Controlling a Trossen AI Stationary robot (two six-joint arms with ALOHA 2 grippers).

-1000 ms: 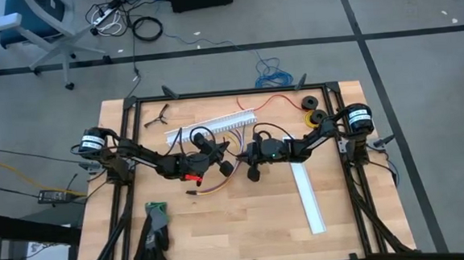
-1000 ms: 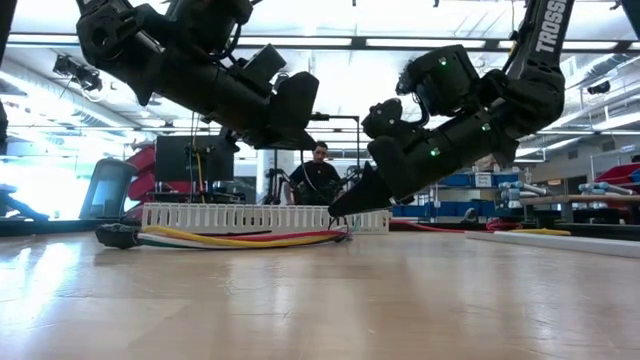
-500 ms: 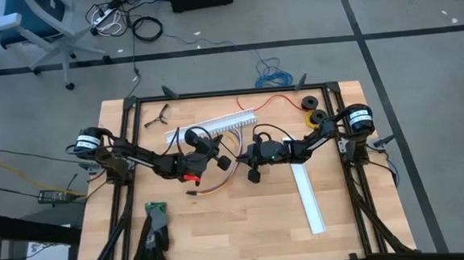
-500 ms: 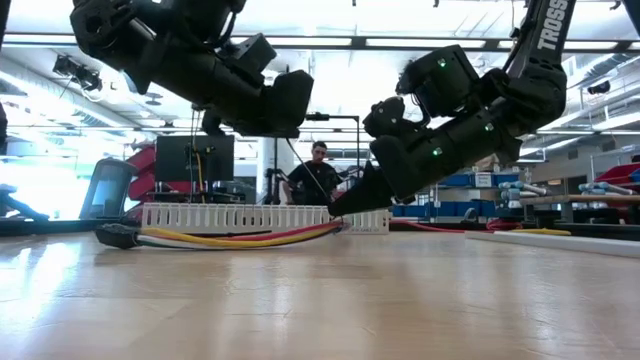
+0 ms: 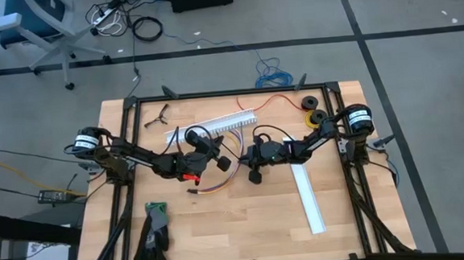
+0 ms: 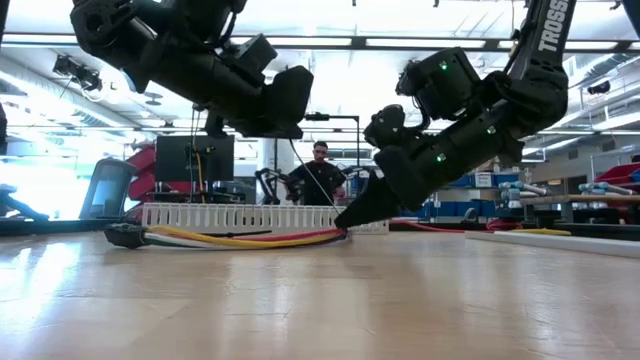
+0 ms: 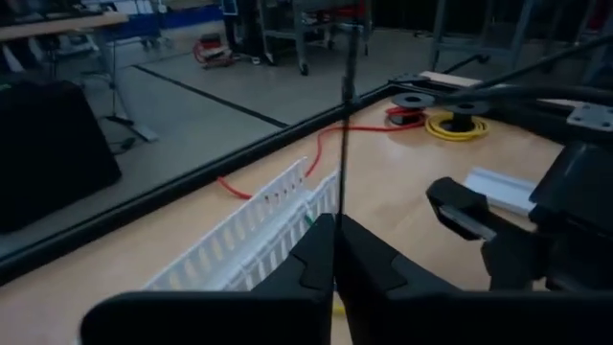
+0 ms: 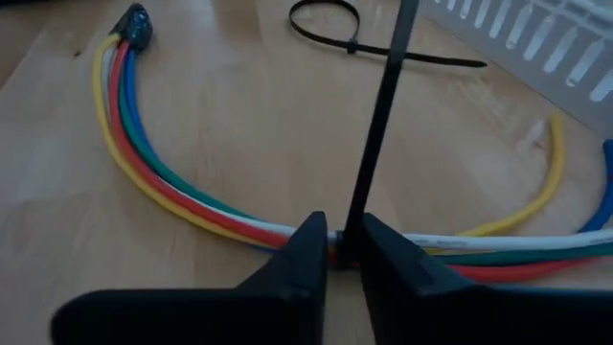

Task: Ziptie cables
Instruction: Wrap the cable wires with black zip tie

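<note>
The cables [image 8: 172,182] are a bundle of yellow, red, green, blue and white wires. They lie curved on the table [image 5: 246,226] and end at a dark connector [image 8: 134,24]. A black ziptie's strap [image 8: 383,96] rises from the bundle. My left gripper [image 7: 335,251] is above the table and left of the strap's foot, shut on the strap higher up [image 7: 347,115]. My right gripper [image 8: 337,240] has its tips down at the bundle [image 6: 240,238], a narrow gap apart, with the strap's foot in the gap. My left gripper pinches the ziptie's strap [image 7: 341,206] between its two fingers, well above the bundle. The fingers point nearly level toward the table's right, across the strap, which runs on past them. My right gripper's fingers stand either side of the strap's foot [image 8: 352,225]; whether they touch it I cannot tell.
A white slotted channel [image 5: 215,124] lies just beyond the grippers and a second white piece [image 5: 308,194] lies at the right. A spare looped ziptie [image 8: 326,19] is near the bundle. Black gloves [image 5: 152,236] lie near left; tape rolls [image 5: 311,109] and a red wire [image 5: 275,101] lie far right.
My left gripper has tipped up toward level and drawn a little up and toward the table's left, away from the right gripper, taking the strap with it. It is moving slowly now. The cables stay on the table.
</note>
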